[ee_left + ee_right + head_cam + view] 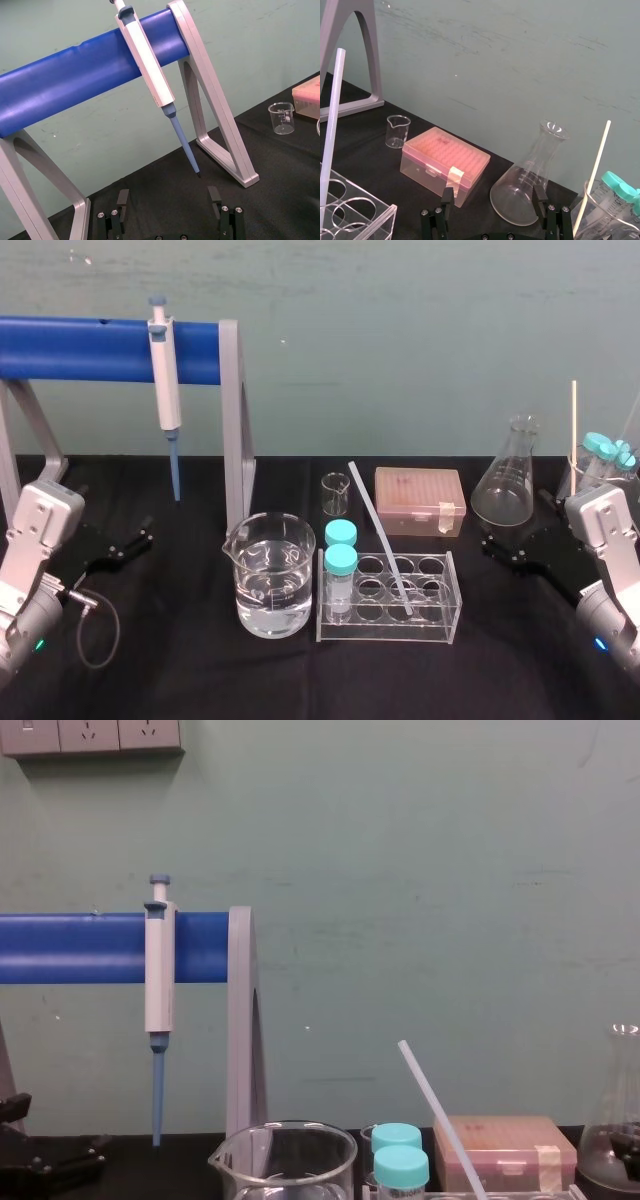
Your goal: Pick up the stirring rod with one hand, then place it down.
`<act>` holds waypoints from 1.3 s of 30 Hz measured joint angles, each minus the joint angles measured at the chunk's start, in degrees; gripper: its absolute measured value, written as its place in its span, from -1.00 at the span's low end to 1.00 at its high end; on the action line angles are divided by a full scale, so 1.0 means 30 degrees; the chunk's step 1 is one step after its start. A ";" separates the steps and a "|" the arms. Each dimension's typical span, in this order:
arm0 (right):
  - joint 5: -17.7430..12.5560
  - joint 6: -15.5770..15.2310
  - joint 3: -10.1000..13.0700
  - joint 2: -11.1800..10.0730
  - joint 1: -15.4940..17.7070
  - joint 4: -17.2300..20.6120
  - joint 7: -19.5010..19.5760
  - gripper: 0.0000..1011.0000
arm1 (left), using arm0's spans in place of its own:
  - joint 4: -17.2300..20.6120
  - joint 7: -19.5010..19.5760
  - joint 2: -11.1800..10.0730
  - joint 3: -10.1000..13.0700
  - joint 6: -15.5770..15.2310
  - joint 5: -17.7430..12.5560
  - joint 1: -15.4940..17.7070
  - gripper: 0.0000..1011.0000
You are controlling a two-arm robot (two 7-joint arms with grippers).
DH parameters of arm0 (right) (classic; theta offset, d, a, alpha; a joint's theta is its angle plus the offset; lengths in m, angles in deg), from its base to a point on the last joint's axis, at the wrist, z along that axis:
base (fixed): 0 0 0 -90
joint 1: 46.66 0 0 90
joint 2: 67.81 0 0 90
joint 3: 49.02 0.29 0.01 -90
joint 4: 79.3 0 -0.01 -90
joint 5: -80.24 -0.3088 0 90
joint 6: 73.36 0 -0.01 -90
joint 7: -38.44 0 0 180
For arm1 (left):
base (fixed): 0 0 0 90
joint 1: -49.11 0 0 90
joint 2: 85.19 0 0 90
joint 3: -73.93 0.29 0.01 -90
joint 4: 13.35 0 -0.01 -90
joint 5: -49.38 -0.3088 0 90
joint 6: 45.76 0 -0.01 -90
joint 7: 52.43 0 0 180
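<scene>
Light is soft, diffuse and moderately bright, apparently from overhead. The green wall is lit evenly across. The black table cloth swallows the light, so shadows under objects cannot be told. Small glints sit on the beaker rim and flask shoulder. A soft sheen runs along the blue bar. The stirring rod reads pale against the dark cloth.

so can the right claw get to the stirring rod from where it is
Probably yes. The stirring rod leans out of the rack, its upper part bare, and the open right claw sits right of the rack. The pink box stands further back, off the path, but the flask is right at the claw's fingers.
</scene>
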 joint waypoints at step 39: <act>-0.0002 -0.0002 0.0000 -0.0001 0.0000 -0.0001 -0.0002 0.98 | -0.0001 0.0000 0.0000 0.0001 0.0000 0.0000 0.0000 0.98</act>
